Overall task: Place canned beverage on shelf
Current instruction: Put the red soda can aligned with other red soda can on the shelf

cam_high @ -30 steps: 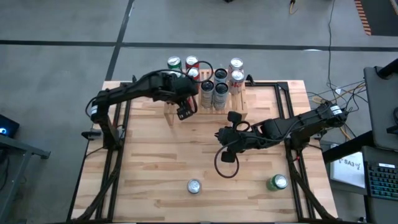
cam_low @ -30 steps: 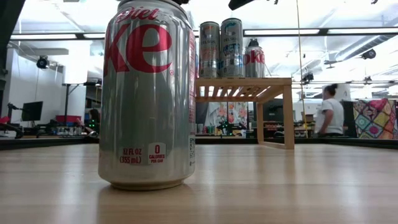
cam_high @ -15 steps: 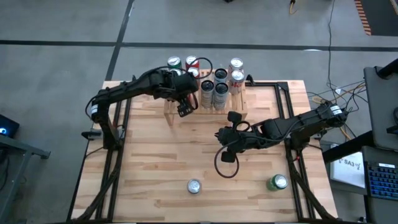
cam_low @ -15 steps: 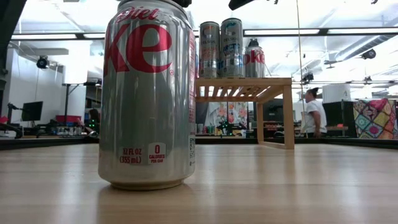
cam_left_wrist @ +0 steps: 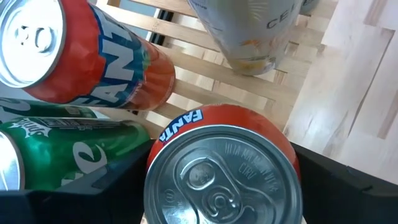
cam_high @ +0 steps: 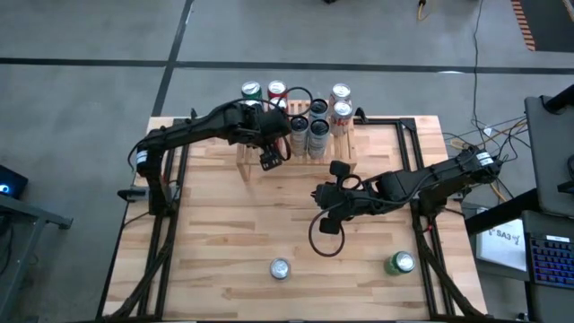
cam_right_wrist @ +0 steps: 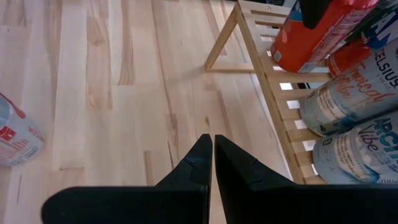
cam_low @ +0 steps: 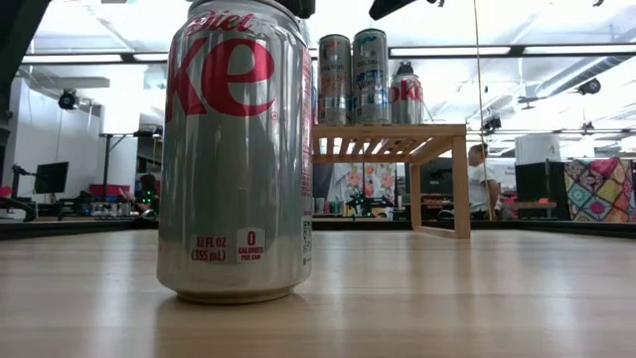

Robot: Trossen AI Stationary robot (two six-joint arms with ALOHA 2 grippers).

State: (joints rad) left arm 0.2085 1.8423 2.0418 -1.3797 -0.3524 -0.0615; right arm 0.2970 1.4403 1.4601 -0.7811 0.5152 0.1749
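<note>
My left gripper (cam_high: 271, 154) reaches over the near left part of the shelf (cam_high: 339, 154) and is shut on an orange Fanta can (cam_left_wrist: 224, 168). The shelf, a light-wood rack of thin slats (cam_left_wrist: 205, 74), carries several upright cans, among them a second Fanta (cam_left_wrist: 93, 56), a green Sprite (cam_left_wrist: 62, 143) and silver cans (cam_low: 370, 75). The held can (cam_right_wrist: 311, 37) also shows in the right wrist view, above the slats. My right gripper (cam_high: 318, 196) hangs shut over the table's middle, touching nothing. My left gripper pinches the Fanta can's upper side wall (cam_left_wrist: 287, 146), one finger (cam_left_wrist: 93, 186) on each opposite side. It comes from above, slanting toward the far edge. The can stands roughly upright, top up. Its lower end (cam_right_wrist: 283, 56) is at the slats; whether it touches them I cannot tell.
A Diet Coke can (cam_high: 280, 267) stands near the table's front edge, filling the left of the low view (cam_low: 238, 149). A green can (cam_high: 401, 262) stands at the near right. Bare wood (cam_high: 215, 224) lies between the shelf and these cans. A person (cam_low: 482, 179) is in the room behind.
My left gripper has edged a little toward the table's right and down over the shelf, keeping the Fanta can between its fingers. In the room behind, the person has walked leftward in the low view.
</note>
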